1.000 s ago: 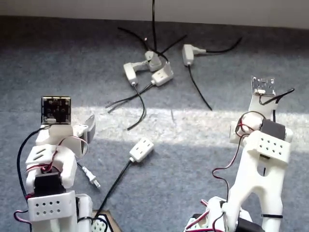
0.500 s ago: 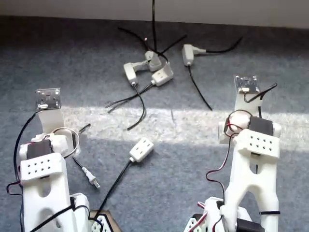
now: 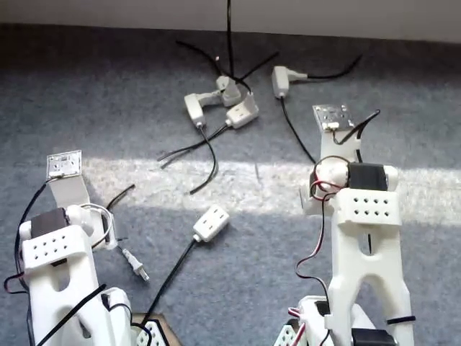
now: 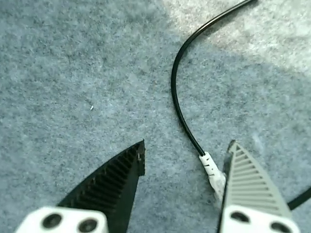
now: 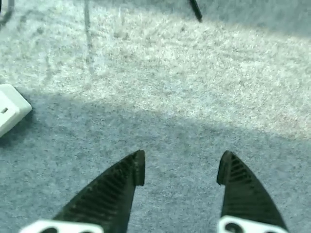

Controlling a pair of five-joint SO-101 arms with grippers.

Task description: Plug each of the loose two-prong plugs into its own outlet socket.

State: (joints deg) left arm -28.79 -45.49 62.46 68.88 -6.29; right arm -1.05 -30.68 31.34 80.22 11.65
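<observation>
Beside the loose plug [image 4: 213, 172], the left pincer [image 4: 187, 144] had swung down, released; the right pincer [image 5: 182, 154], likewise released, had moved left. Grasp judged imminent.

Loose plug [image 3: 135, 265] on the grey surface [image 3: 65, 94], just beside the left gripper [image 3: 112, 234]; outlet socket [image 3: 211, 223] lies beyond it.
</observation>
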